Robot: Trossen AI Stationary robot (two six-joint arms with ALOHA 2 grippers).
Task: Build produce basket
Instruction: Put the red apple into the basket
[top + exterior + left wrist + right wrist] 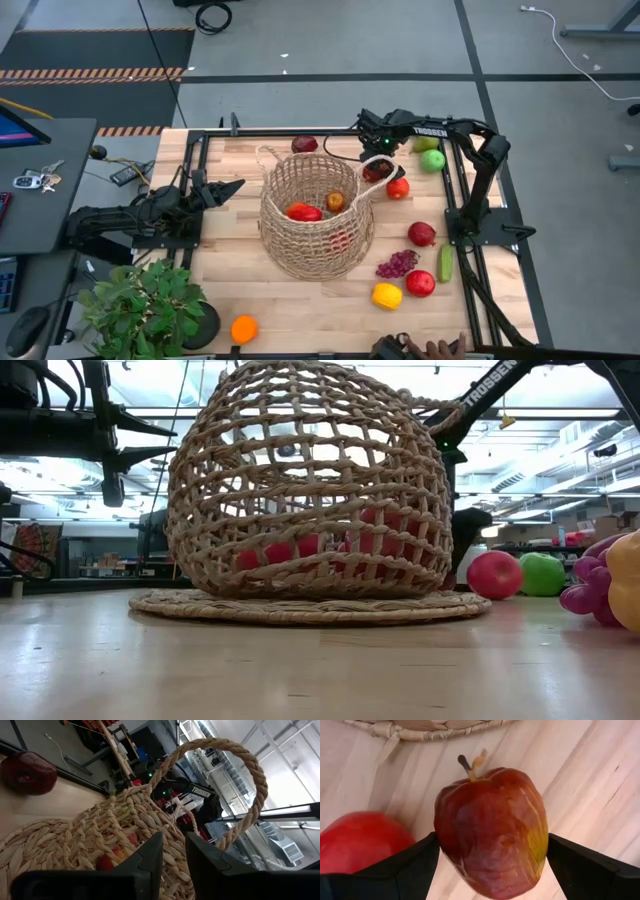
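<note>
I see the basket (316,222) near the middle of the wooden table (250,300), a rounded open weave of tan wicker with twisted loop handles, sitting on a flat woven base; red fruit shows through its wall in the low view. The right gripper (378,165) is just beside the basket's far right rim; its fingers stand wide on either side of a dark red apple (490,832) with a short stem, glossy and streaked with yellow, and I cannot tell whether they press on it. TROSSEN is printed in white on that arm. Another red apple (362,842) lies just beside it. The left gripper (225,188) hangs left of the basket, partly open, holding nothing. Grapes (397,264), a yellow bell pepper and a cucumber (445,263) lie to the right.
</note>
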